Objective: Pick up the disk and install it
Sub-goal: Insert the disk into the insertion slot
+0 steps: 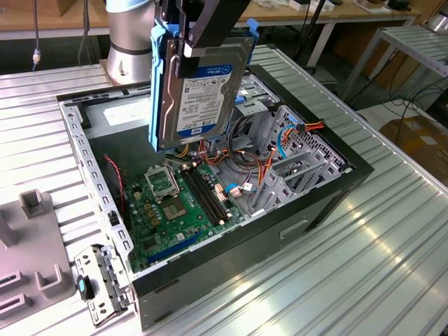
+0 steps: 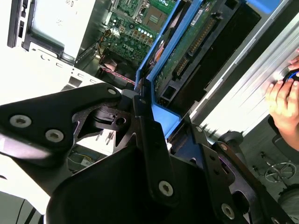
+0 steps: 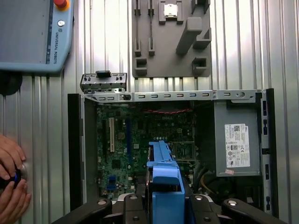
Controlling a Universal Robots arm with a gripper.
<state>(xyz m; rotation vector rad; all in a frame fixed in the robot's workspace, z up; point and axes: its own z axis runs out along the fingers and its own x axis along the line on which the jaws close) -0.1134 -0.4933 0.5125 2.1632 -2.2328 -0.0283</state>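
Note:
The disk [image 1: 199,94] hangs upright over the open computer case [image 1: 318,199], label facing the exterior view's camera, with blue rails along both long sides. My gripper [image 1: 199,42] is shut on its upper end, black fingers [image 1: 186,50] pressed against the disk's flat faces. In the second wrist view the disk [image 2: 187,42] shows its green circuit side, and the gripper [image 2: 170,126] clamps its flat faces. The first wrist view has the disk [image 3: 163,170] edge-on above the motherboard [image 3: 121,140]. The metal drive cage [image 1: 269,115] sits just behind the disk's lower end.
A grey power supply [image 3: 236,140] with a white sticker fills one corner of the case. Beside the case lie a grey fixture plate [image 3: 170,37] and a loose metal bracket [image 3: 103,83]. A pendant [image 3: 32,32] rests on the table, and a person's hands [image 3: 11,182] are at the table edge.

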